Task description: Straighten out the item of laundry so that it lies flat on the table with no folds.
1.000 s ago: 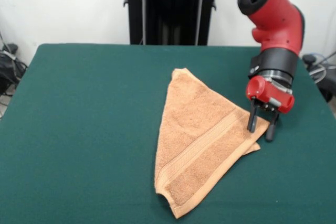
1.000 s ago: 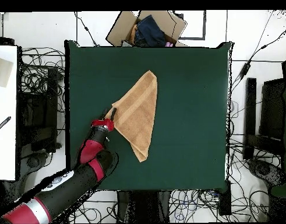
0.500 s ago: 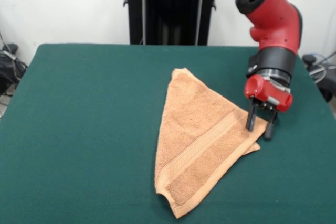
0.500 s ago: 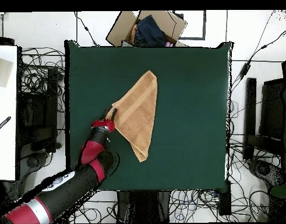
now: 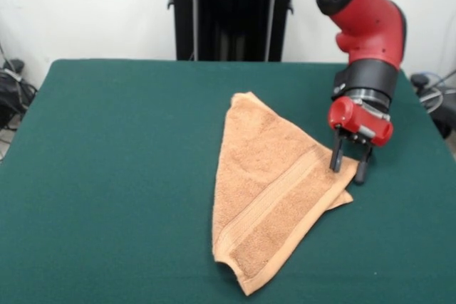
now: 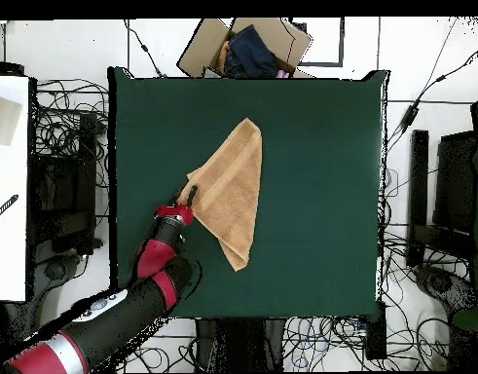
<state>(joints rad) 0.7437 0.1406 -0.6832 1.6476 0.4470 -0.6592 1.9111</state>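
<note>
Open cardboard box (image 6: 244, 47) with dark cloth beyond table edge; cables (image 6: 72, 146) on floor.

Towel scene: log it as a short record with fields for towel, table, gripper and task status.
towel: light orange-tan terry towel, folded into a triangle, woven band showing
table: dark green table, towel right of centre in the front view
gripper: gripper open, fingers straddling the towel's right corner
contact: one fingertip touches the cloth, the other is beside its edge
task status: towel not yet flat, fold remains
</note>
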